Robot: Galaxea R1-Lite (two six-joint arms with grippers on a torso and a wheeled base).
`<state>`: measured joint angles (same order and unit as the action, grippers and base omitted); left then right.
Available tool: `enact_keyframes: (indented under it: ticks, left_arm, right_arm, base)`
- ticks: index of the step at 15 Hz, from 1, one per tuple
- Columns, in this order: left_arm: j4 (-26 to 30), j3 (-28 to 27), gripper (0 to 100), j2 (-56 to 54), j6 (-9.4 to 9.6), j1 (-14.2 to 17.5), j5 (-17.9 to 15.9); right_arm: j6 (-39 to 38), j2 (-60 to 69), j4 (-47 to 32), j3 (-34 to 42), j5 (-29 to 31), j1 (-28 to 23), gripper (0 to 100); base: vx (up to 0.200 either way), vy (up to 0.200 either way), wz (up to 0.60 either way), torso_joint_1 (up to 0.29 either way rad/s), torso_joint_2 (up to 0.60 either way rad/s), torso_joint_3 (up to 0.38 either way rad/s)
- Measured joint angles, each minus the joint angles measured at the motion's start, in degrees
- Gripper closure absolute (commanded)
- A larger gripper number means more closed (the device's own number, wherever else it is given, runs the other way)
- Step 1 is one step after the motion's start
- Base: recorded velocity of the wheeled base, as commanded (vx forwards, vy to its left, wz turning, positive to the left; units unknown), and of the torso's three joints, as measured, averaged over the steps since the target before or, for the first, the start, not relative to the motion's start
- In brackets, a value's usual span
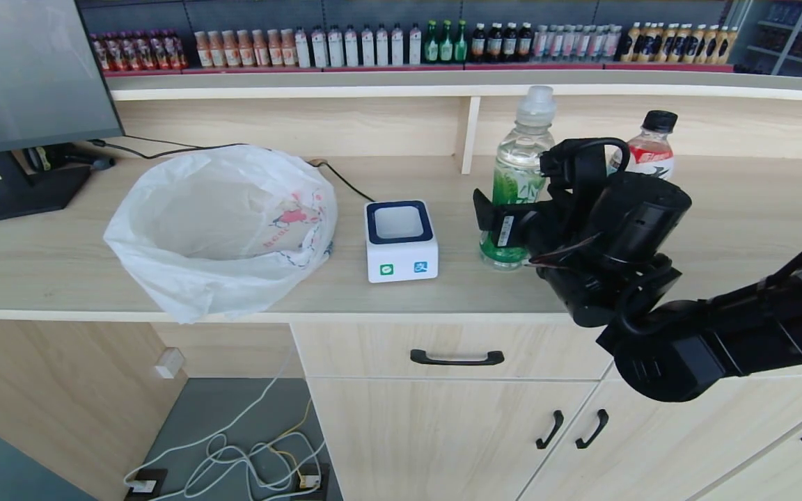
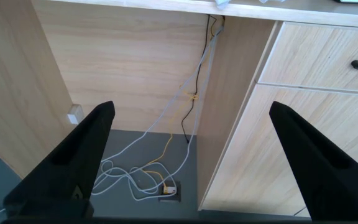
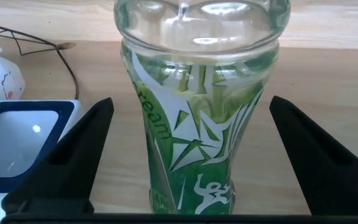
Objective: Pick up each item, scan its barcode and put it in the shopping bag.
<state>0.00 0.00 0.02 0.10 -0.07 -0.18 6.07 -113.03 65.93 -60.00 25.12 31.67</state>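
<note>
A clear bottle with a green label [image 1: 518,163] stands upright on the wooden counter [image 1: 60,257], right of the white scanner box [image 1: 401,240]. My right gripper [image 1: 512,224] is level with the bottle's lower half. In the right wrist view the bottle [image 3: 197,124] stands between the open fingers [image 3: 67,168], with a gap on each side. Behind it stands a second bottle [image 1: 651,149] with a black cap and a red and white label. The white shopping bag [image 1: 220,223] sits open at the counter's left. My left gripper [image 2: 191,162] hangs open in front of the counter, holding nothing.
A monitor [image 1: 25,69] on its stand occupies the counter's far left, with a cable running behind the bag. A raised ledge and a shelf of drinks [image 1: 408,45] line the back. Drawers [image 1: 457,358] and loose cables [image 2: 148,174] lie below the counter.
</note>
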Motion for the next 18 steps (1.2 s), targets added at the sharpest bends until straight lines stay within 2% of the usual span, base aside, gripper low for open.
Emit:
enact_keyframes:
  ticks: [4, 10, 11, 18]
  left_arm:
    - [0.0, 0.0, 0, 0.0, 0.00, 0.0, 0.0]
    - [0.0, 0.0, 0, 0.0, 0.00, 0.0, 0.0]
    - [0.0, 0.0, 0, 0.0, 0.00, 0.0, 0.0]
    - [0.0, 0.0, 0, 0.0, 0.00, 0.0, 0.0]
  right_arm:
    - [0.0, -1.5, 0.1, -3.3, 0.0, -2.4, 0]
    - [0.0, -3.6, 0.1, -5.9, 1.0, -2.8, 0]
    - [0.0, -3.8, 0.1, -6.1, 1.0, -2.9, 100]
    - [-0.2, -4.0, 0.2, -6.8, 0.9, -2.9, 100]
  base:
    - [0.000, 0.000, 0.00, 0.000, 0.00, 0.000]
    - [0.000, 0.000, 0.00, 0.000, 0.00, 0.000]
    - [0.000, 0.000, 0.00, 0.000, 0.00, 0.000]
    - [0.000, 0.000, 0.00, 0.000, 0.00, 0.000]
